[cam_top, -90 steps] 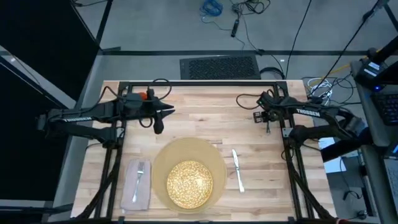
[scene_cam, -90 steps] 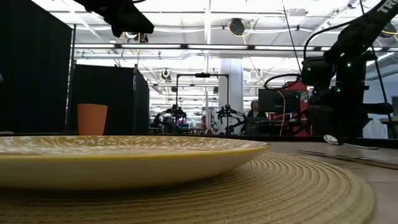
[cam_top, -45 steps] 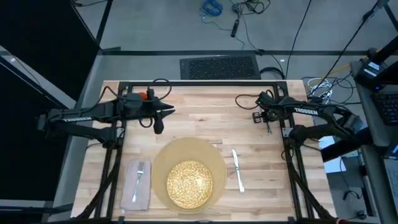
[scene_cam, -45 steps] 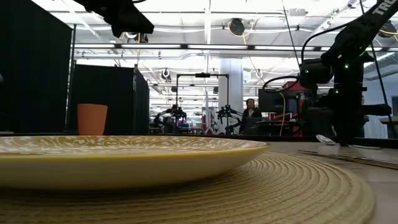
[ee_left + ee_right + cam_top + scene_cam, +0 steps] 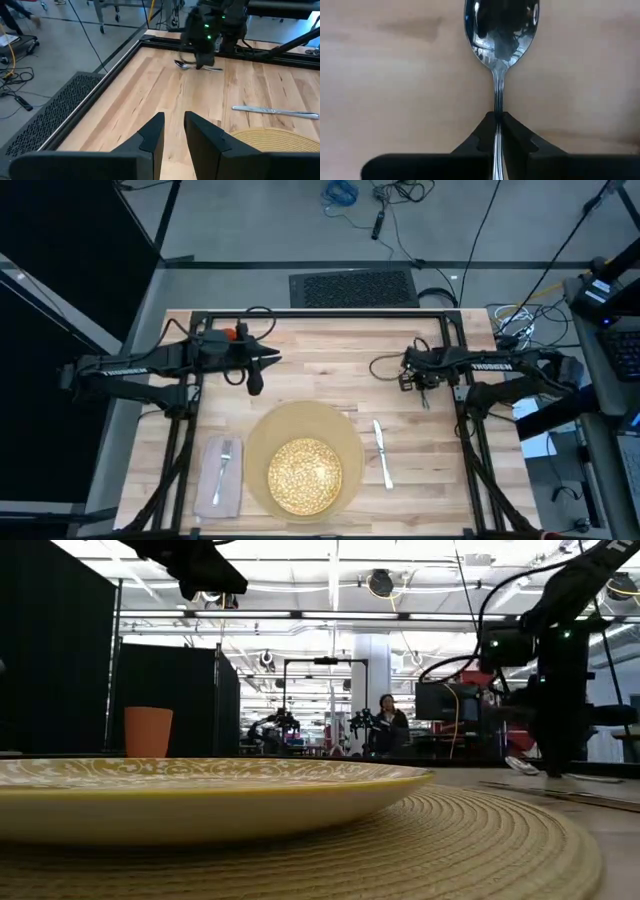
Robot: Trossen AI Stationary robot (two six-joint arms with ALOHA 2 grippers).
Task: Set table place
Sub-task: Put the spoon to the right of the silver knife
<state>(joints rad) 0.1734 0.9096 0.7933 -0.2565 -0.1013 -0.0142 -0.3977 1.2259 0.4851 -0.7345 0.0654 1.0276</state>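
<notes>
Right gripper clamped tight on spoon handle, bowl jutting forward, just above table, beyond knife on far side from plate. Left gripper waits slightly parted, empty, near orange cup. Fork rests on napkin; plate off-centre on mat. Likely step: carry spoon to knife's outer side. Keep it level, lower parallel to knife, close but apart, release only once flat.

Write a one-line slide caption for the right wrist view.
Right hand shut on a steel spoon, bowl forward over the pale wooden table.
</notes>
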